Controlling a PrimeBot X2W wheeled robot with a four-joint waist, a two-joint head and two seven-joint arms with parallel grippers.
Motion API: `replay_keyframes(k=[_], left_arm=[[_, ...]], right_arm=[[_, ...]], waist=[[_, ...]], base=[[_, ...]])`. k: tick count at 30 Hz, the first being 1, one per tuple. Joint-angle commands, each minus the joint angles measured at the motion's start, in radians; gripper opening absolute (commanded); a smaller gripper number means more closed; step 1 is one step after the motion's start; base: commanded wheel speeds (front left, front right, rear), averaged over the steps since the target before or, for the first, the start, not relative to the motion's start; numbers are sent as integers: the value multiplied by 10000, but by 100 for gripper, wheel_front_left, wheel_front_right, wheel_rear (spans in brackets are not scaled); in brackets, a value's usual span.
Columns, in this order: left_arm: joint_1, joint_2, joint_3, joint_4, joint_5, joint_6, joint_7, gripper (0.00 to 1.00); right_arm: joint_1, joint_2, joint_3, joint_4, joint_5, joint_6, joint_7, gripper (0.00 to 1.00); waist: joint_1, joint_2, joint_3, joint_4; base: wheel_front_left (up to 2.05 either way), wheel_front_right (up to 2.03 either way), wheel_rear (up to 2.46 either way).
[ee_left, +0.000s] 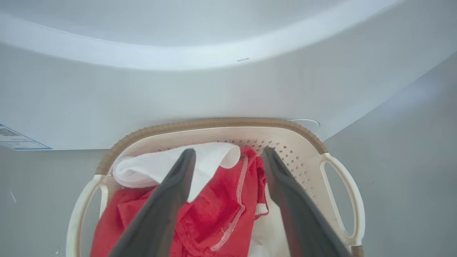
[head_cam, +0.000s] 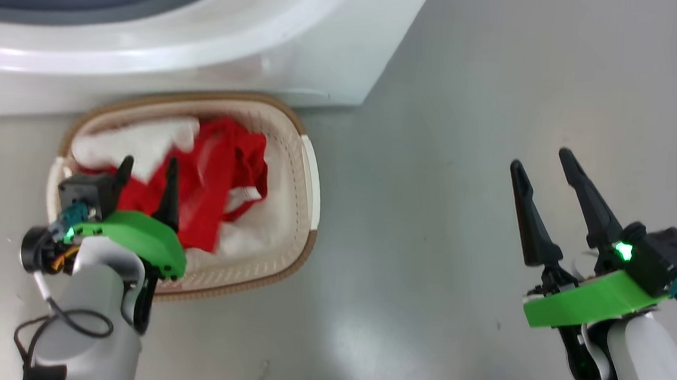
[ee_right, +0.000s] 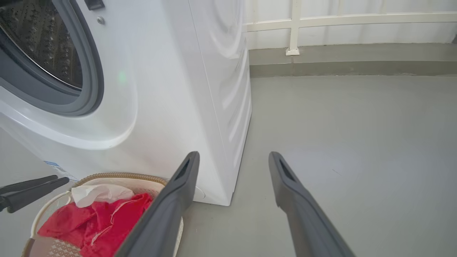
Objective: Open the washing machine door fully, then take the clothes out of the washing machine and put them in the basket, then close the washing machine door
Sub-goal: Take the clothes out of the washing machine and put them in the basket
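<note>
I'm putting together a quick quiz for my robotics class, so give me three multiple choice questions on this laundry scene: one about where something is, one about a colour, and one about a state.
1. Where are the red and white clothes?
A. in the drum
B. in the basket
C. on the floor

2. What colour is the basket's rim?
A. blue
B. black
C. brown

3. How is the right gripper?
A. open, holding nothing
B. shut on cloth
C. shut on a handle

Answers:
1 B: they lie heaped inside its perforated walls.
2 C: a brown woven-look band tops the cream sides.
3 A: its jaws stand apart with nothing between them.
</note>
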Motion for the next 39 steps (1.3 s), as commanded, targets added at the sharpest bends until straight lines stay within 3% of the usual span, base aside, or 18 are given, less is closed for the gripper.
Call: replay_keyframes(k=[1,24,39], left_arm=[[568,254,268,-445,-78,-75,-51,100],[3810,247,330,-4645,-194,-218,-51,100],[5611,247,631,-6396,-118,-230,-51,100]], right_arm=[[437,-116,109,-138,-36,58,-63,100],[2044,-250,-193,120,-142,58,-63,100],[3036,-443,-363,38,-247,58,-63,100]], waist=[[0,-1,-840,208],[0,-1,-3737,364],[0,-1,-4763,490]], base=[[0,0,0],[0,0,0],[0,0,0]])
